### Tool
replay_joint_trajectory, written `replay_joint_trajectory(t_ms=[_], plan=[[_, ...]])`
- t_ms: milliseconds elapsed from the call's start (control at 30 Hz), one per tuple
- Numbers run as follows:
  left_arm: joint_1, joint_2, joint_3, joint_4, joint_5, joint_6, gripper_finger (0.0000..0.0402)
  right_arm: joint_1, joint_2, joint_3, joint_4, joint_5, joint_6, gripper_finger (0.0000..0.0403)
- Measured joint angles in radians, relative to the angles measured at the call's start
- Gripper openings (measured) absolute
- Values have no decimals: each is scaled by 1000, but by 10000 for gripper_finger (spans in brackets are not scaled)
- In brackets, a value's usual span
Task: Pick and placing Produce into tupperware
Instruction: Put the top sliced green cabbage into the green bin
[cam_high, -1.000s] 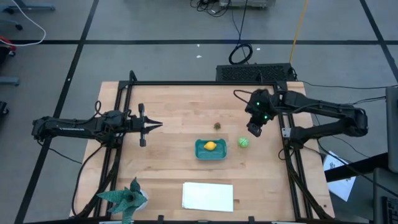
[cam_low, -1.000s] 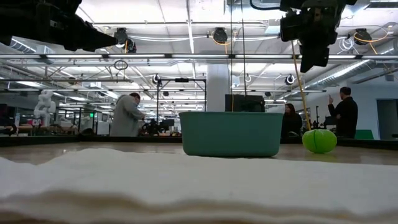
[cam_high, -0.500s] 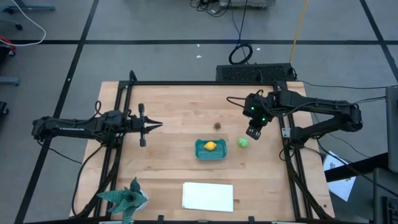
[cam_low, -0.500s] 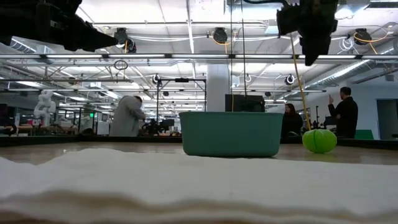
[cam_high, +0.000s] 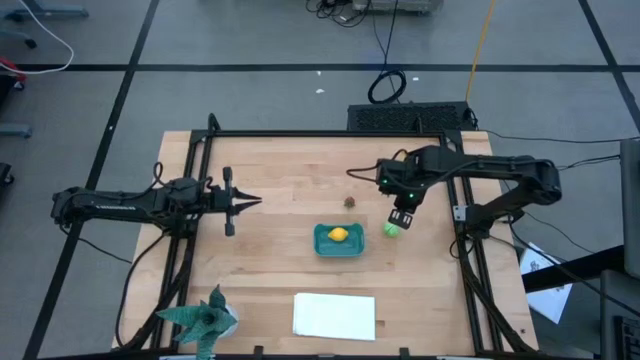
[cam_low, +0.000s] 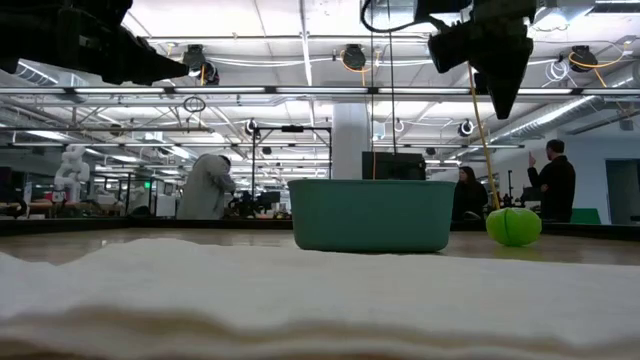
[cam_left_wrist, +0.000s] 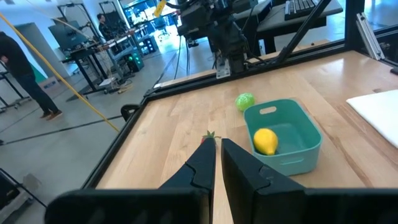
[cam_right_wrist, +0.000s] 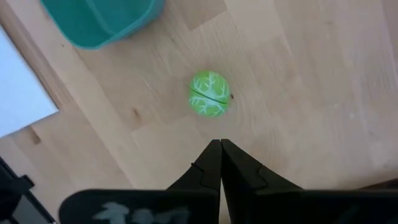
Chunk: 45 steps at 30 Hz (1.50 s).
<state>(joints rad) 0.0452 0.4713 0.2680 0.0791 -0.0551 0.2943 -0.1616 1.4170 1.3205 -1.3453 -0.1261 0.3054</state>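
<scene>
The teal tub (cam_high: 338, 240) sits mid-table with the yellow lemon piece (cam_high: 338, 235) inside it. The bright green round piece (cam_high: 391, 229) lies on the wood just right of the tub, also seen as the green piece (cam_right_wrist: 210, 94) and the green piece (cam_low: 514, 226). The small brownish-red piece (cam_high: 350, 201) lies beyond the tub. My right gripper (cam_high: 401, 218) hangs shut above the green piece, pointing down, touching nothing. My left gripper (cam_high: 255, 202) is shut and waits over the table's left part, its fingertips (cam_left_wrist: 217, 149) aimed toward the small brownish-red piece.
A flat white sheet (cam_high: 334, 316) lies near the table's near edge; a green spiky paper figure (cam_high: 203, 318) stands at the near left corner. Black frame rails (cam_high: 195, 200) run along the left, right and far sides. Bare wood lies around the tub.
My right gripper has moved toward the table's left and near edge and lower, from a spot right of and beyond the green piece until it stands over it. Its arm has swung inward. The produce and the tub have kept still.
</scene>
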Motion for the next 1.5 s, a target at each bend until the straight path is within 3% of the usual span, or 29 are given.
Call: replay_joint_trajectory(t_ms=[500, 1067, 1300, 1500], plan=[[0, 0, 0, -1, 0, 0, 31, 0, 4, 0, 20, -5, -45, 6], [0, 0, 0, -2, 0, 1, 31, 0, 4, 0, 39, -6, -37, 200], [0, 0, 0, -6, 0, 1, 31, 0, 4, 0, 39, -6, -26, 235], [0, 0, 0, -10, 0, 1, 31, 0, 4, 0, 76, -6, -10, 237]])
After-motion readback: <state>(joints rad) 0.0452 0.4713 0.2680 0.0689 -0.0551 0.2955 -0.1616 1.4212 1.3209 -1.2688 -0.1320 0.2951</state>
